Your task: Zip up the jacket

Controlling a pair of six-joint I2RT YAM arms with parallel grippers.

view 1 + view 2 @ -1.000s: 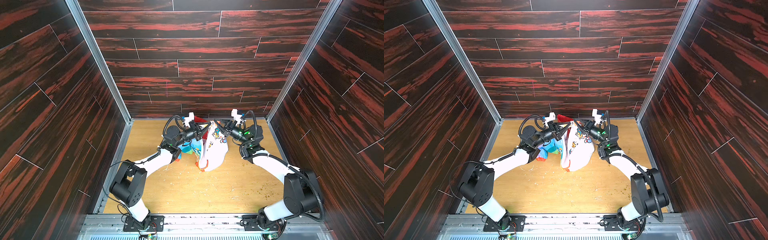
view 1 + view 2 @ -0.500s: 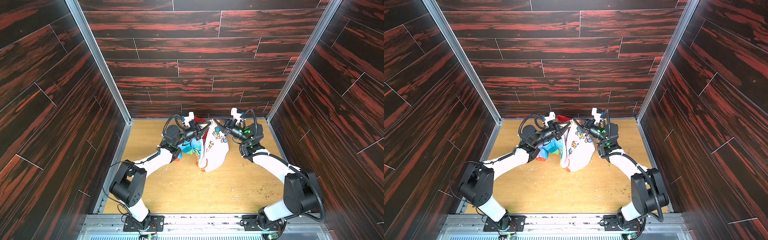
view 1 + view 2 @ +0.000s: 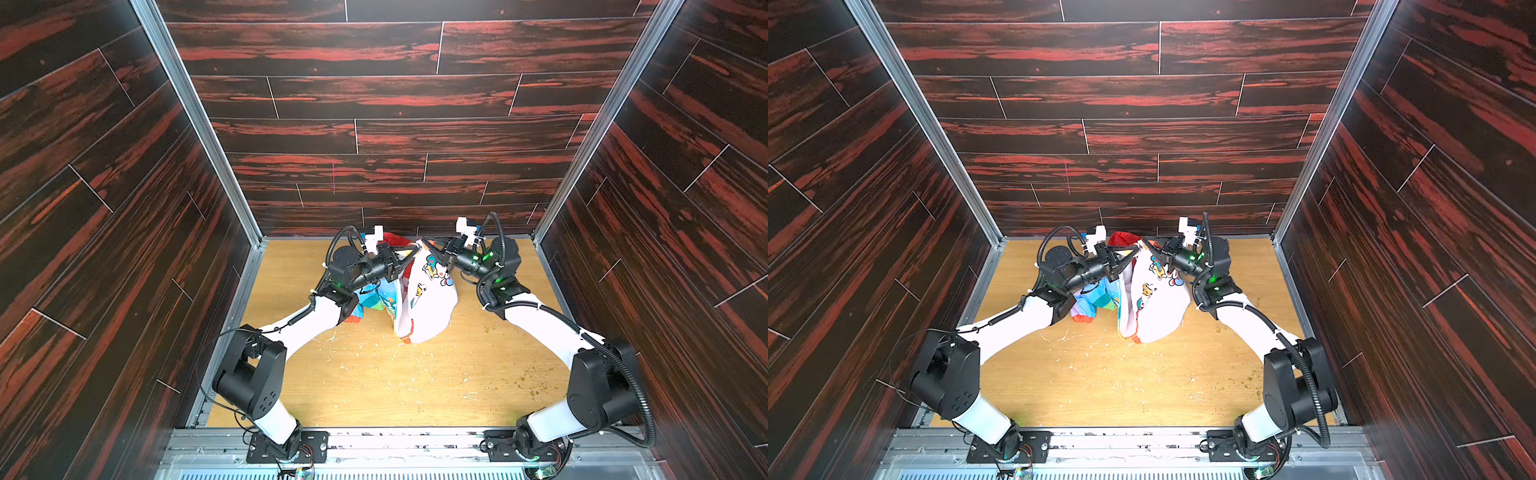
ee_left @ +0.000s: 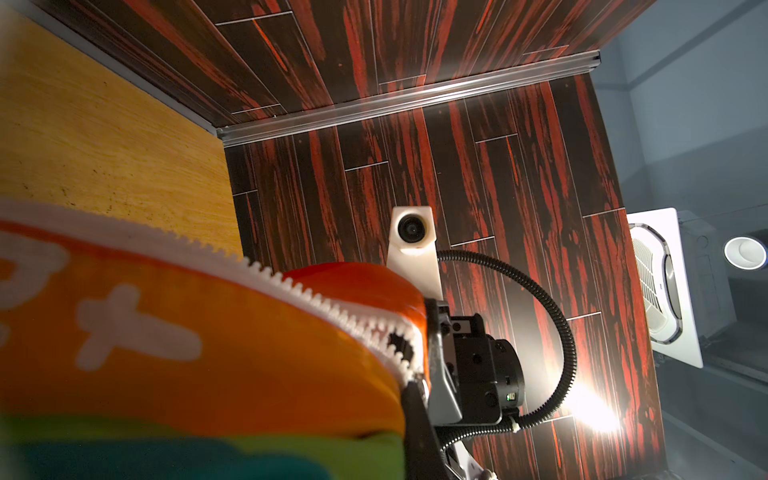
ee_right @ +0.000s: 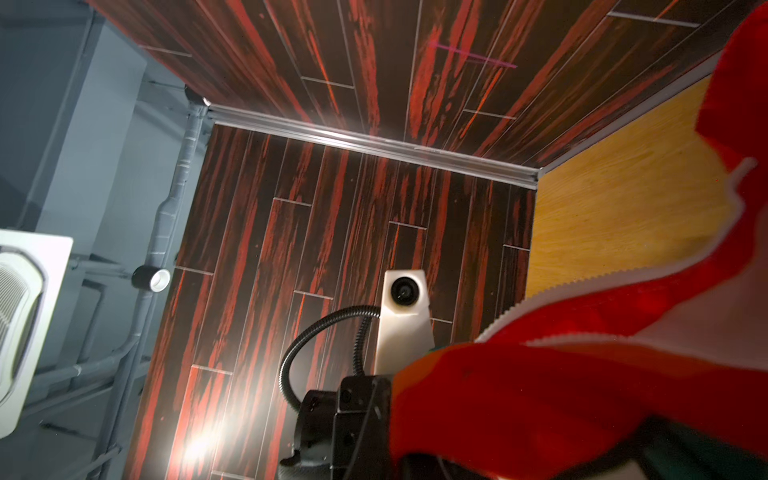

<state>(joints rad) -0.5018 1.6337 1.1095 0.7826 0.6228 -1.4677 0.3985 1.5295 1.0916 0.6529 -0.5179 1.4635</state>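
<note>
- Jaws clamped on jacket (image 3: 428,299) collar, both arms: left gripper (image 3: 411,252), right gripper (image 3: 427,245), tips close together.
- Jacket hangs from them at far end of table (image 3: 374,386), hem touching it.
- Zipper (image 4: 291,291) teeth bare in left wrist view.

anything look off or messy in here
Yes. The jacket hangs bunched and twisted from the left claw and right claw near the back wall, its zipper teeth unmeshed in the left wrist view. Pale scraps and dark specks litter the table.
</note>
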